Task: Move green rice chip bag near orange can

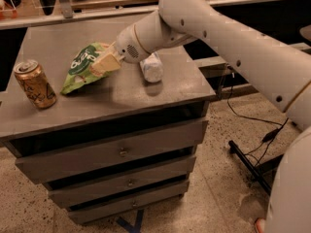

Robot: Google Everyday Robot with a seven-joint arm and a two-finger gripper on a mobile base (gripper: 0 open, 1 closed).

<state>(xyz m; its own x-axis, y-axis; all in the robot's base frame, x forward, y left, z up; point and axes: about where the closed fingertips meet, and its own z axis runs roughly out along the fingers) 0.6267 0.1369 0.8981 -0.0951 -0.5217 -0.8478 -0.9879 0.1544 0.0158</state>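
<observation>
Flat light green rice chip bag left of centre on grey cabinet top, long axis slanting from far right to near left, lower corner on the top. Right edge being released by cream two-finger gripper. Small golden orange can upright near left edge, apart from bag. Clear plastic bottle lying right of gripper. Three drawers below, contents hidden.

My one camera looks down from up by the arm's shoulder, close over the tabletop, with the gripper left of centre, letting go of the green rice chip bag.
</observation>
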